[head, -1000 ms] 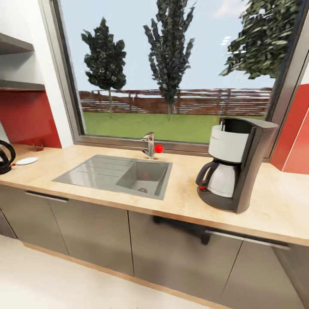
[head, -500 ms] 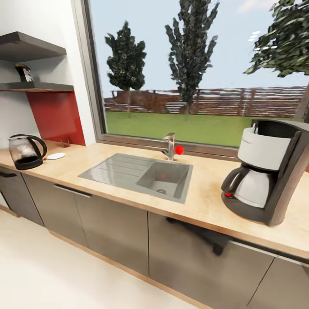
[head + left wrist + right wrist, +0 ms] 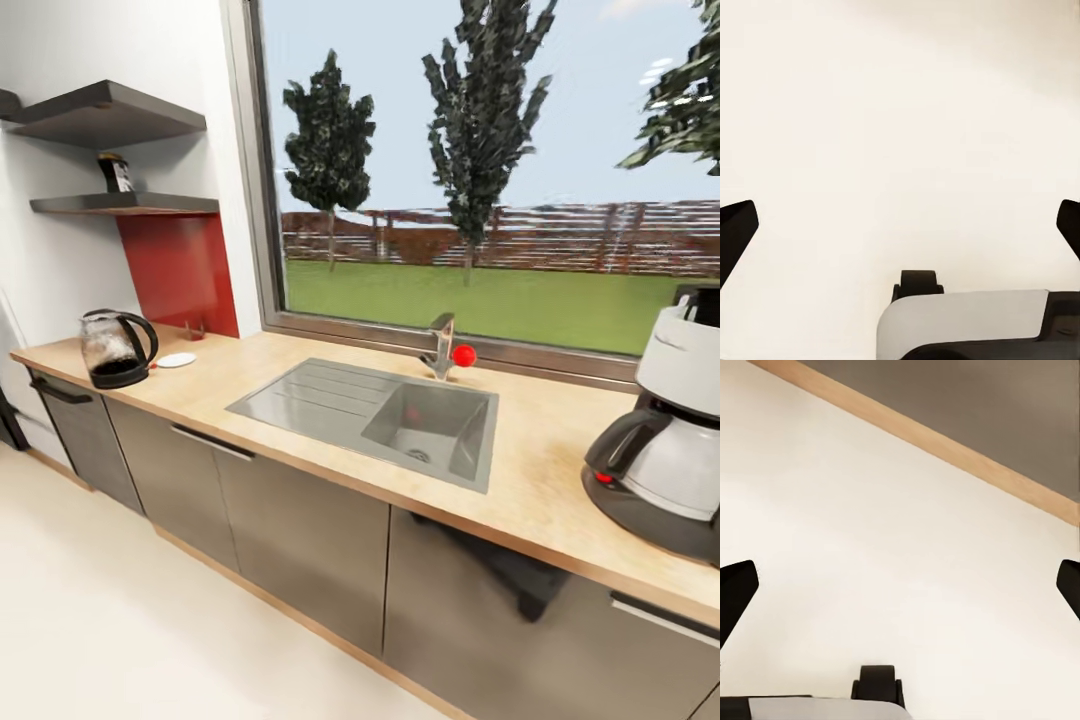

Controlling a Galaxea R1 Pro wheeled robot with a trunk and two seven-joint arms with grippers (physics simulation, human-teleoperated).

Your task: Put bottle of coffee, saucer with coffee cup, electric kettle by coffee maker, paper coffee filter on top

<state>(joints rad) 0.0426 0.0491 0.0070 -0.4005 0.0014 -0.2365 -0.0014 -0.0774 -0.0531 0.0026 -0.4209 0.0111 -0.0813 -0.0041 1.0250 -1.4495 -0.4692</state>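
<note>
a: nearest, what are the arms doing?

b: both hang low over the pale floor. the left gripper has its dark fingertips at opposite edges of the left wrist view, so the jaws are spread wide with nothing between them. the right gripper is the same: tips far apart, empty, with a wooden plinth strip crossing the top of its picture. it looks like a carry posture while the robot drives, not a reach.

a: and further out?

b: the kitchen countertop runs across the middle of the head view, the sink sunk in its centre. the coffee maker stands at the right edge, already where the task wants it.

a: the rest?

b: all at the far left. the electric kettle stands at middle left, the saucer just beside it. on the lower kitchen shelf, upper left, is the bottle of coffee, well apart from the machine, so each likely needs a trip.

a: what is unclear?

b: the coffee maker is cut off by the frame. the bottle is too small to read. a small reddish thing behind the saucer cannot be made out.
</note>
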